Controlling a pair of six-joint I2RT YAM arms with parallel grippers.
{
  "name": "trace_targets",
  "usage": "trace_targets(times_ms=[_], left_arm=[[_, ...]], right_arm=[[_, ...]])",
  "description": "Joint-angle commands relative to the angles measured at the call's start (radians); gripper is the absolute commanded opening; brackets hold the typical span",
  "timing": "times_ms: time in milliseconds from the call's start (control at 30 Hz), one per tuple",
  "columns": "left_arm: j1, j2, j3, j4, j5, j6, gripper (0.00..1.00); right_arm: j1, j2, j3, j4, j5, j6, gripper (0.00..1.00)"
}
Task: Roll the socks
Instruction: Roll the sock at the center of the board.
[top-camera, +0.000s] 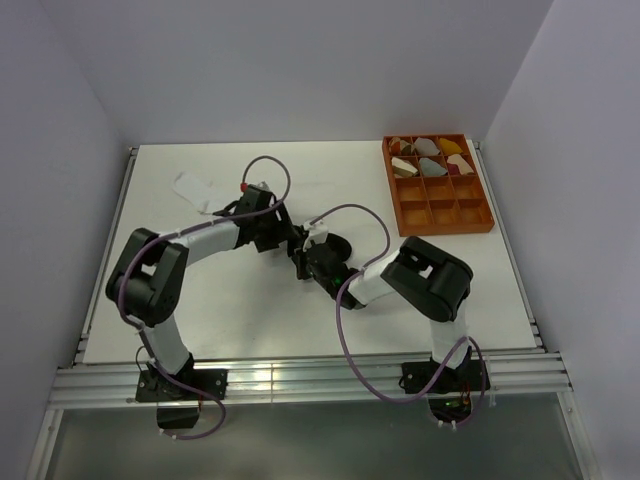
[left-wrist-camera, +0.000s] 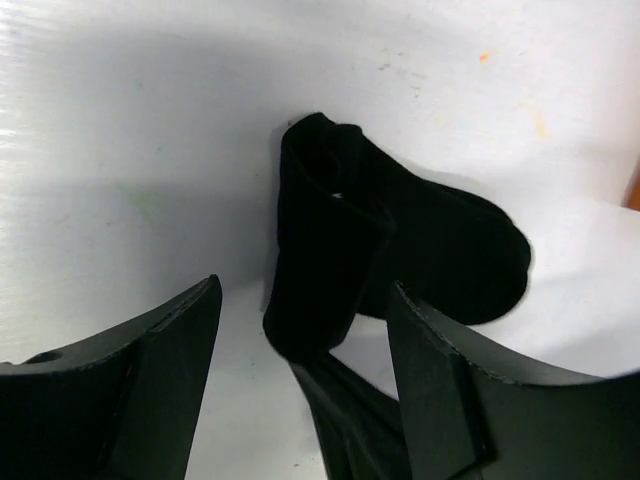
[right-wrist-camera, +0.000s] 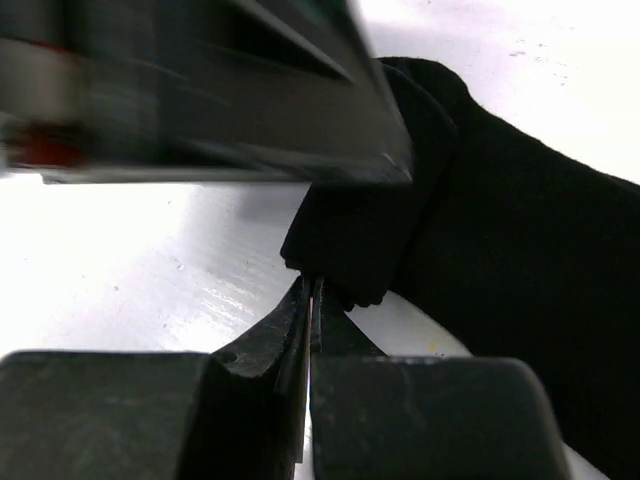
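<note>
Left pincer (left-wrist-camera: 305, 290) stands wide, straddling the rolled end of the black sock (left-wrist-camera: 430, 240), not gripping. Right pincer (right-wrist-camera: 312, 290) is closed tight, tips at the roll's edge. Pinching fabric or not, can't tell. The sock lies mid-frame on the bench (top-camera: 250, 310); white sock (top-camera: 193, 188) upper left. Light, limp, springy stuff: I'd say the roll loosens unless pinched across its thick middle.

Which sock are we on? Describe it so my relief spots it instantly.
On the white table, look at its middle. Between the open fingers of the left tool lies the black sock, one end rolled; the other sock, far left, is white.
</note>
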Motion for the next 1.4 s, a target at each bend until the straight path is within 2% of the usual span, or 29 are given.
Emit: trace_targets(times_ms=[0,67,167,567,933,1200,1367], left_arm=[[0.038,-0.113,-0.12,0.265,0.061,-0.058,0.71],[0.068,-0.12,-0.18,0.345,0.116,-0.067,0.69],[0.09,-0.097,-0.194,0.369,0.157,-0.054,0.66],[0.09,-0.006,-0.2,0.455,0.211,-0.049,0.6],[0.127,-0.032,-0.332,0.585,0.283,-0.044,0.62],[0.13,0.018,-0.341,0.655,0.352,-0.061,0.61],[0.13,0.043,-0.356,0.679,0.366,-0.063,0.57]], right_arm=[[-0.011,-0.024,-0.026,0.019,-0.06,0.016,0.0],[-0.02,-0.021,-0.028,0.019,-0.081,0.022,0.0],[-0.025,-0.018,-0.031,0.028,-0.095,0.029,0.0],[-0.054,-0.009,-0.037,0.044,-0.138,0.063,0.0],[-0.075,-0.003,-0.046,0.067,-0.175,0.082,0.0],[-0.08,-0.001,-0.044,0.07,-0.196,0.091,0.0],[-0.087,0.003,-0.048,0.081,-0.213,0.1,0.0]])
